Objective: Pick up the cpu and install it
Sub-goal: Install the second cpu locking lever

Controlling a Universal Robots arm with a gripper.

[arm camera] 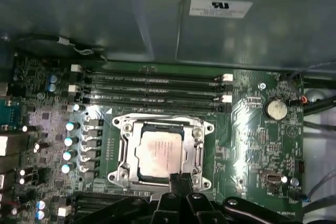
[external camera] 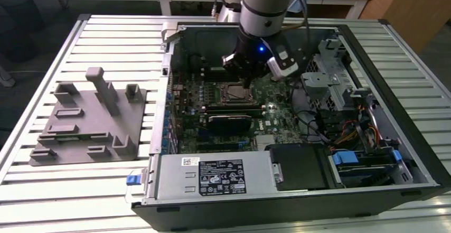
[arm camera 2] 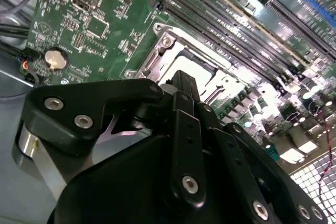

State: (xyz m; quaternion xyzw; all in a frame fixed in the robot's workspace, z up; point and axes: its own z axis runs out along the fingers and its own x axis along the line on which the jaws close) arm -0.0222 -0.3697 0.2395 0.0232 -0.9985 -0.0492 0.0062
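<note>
We see an open computer case (external camera: 394, 154) on a slatted metal table (external camera: 42, 190). The gripper (arm camera: 180, 179) hangs over the cpu (arm camera: 157, 153) in its socket (arm camera: 123, 150); its fingers are shut on nothing.

The cpu (arm camera: 159, 153) has a dull silvery metal top inside a shiny bare-metal socket frame (arm camera: 122, 150) on the glossy green board (arm camera: 247, 145), the gripper (arm camera: 179, 181) is matt black, and the fixture (external camera: 88, 124) looks smooth matt grey plastic.

Grey fixture (external camera: 90, 122) on slatted table (external camera: 42, 190) beside open computer case (external camera: 296, 201), green motherboard (arm camera: 252, 129) inside.
</note>
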